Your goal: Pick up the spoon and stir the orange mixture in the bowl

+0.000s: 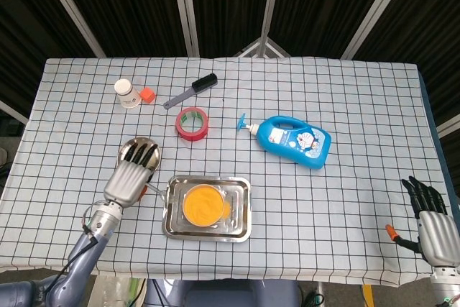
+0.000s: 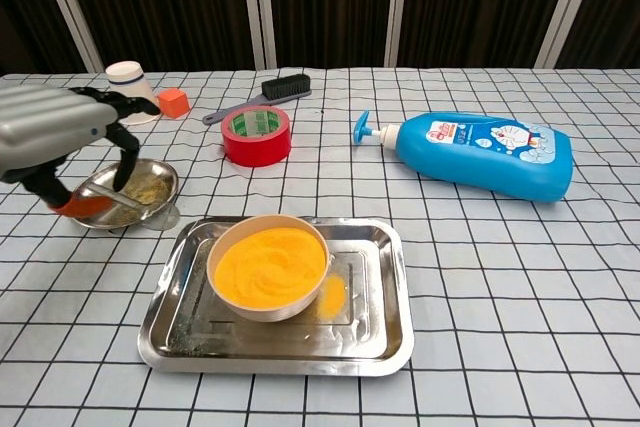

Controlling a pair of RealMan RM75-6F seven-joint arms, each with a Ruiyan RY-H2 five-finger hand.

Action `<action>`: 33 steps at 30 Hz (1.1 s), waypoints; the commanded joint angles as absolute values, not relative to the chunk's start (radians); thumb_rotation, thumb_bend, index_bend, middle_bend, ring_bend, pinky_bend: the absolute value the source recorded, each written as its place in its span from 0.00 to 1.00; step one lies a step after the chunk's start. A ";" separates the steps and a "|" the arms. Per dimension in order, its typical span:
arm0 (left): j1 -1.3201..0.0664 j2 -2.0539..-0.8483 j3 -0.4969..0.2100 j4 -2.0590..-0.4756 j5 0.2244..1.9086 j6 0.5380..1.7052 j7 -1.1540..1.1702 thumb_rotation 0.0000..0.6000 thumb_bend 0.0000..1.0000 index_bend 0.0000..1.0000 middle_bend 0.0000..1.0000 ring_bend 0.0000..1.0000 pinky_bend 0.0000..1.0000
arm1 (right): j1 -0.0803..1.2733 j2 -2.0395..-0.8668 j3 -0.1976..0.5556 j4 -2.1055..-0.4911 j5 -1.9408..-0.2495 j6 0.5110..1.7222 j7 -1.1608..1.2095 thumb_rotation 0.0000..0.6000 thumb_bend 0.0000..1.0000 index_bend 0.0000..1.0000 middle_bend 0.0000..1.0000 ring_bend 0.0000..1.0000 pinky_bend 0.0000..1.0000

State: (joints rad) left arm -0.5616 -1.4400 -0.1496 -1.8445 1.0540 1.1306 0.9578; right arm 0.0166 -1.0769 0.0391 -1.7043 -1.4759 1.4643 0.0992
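Observation:
A cream bowl of orange mixture sits in the left half of a steel tray. My left hand hovers above the table just left of the tray, over a small steel dish. It grips the spoon by its metal handle, and the spoon's metal head points toward the tray's left rim. In the head view the spoon's front part shows past the hand. My right hand hovers at the table's near right corner, fingers extended, holding nothing.
A red tape roll, a brush, a paper cup and an orange cube lie behind the tray. A blue pump bottle lies on its side to the right.

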 commanded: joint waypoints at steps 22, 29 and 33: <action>-0.771 -1.634 -0.153 -1.877 0.767 1.260 1.249 1.00 0.31 0.37 0.00 0.00 0.03 | 0.022 -1.073 0.042 -1.703 -1.472 1.454 0.118 1.00 0.31 0.00 0.00 0.00 0.00; -0.756 -1.580 -0.142 -1.913 0.804 1.268 1.157 1.00 0.26 0.29 0.00 0.00 0.03 | 0.022 -1.073 0.040 -1.705 -1.469 1.452 0.111 1.00 0.31 0.00 0.00 0.00 0.00; -0.734 -1.539 -0.129 -1.939 0.837 1.277 1.083 1.00 0.26 0.28 0.00 0.00 0.03 | 0.021 -1.072 0.041 -1.705 -1.468 1.454 0.113 1.00 0.31 0.00 0.00 0.00 0.00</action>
